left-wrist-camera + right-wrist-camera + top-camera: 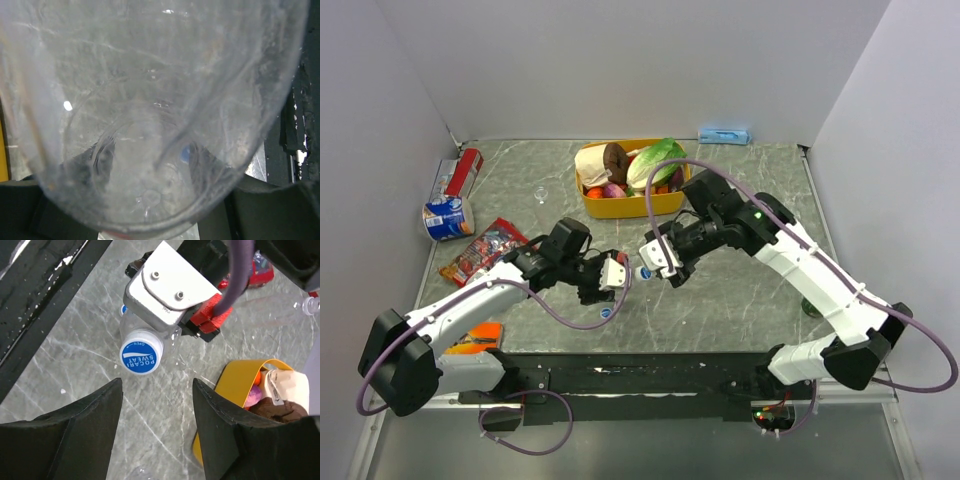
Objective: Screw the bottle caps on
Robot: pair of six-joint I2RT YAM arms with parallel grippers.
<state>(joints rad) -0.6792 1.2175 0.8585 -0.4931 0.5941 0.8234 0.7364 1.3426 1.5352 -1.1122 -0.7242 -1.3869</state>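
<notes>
Cap reading "POCARI SWEAT" tops bottle pinched by left tool; right tool spread.

Clear bottle: colourless, thin-walled, scuffed. It is clamped in the left gripper at the centre of the top view, lying roughly level with the neck pointed toward frame right. In the left wrist view its wall fills nearly the whole frame.

Blue cap: seated on that bottle's neck, its flat face bearing white "POCARI SWEAT" and "OPEN" lettering. How far it is threaded cannot be told.

Second blue cap: loose on the tabletop, just below the held bottle in the top view.

Second clear bottle: lying on its side at the right edge of the right wrist view, only partly seen.
</notes>
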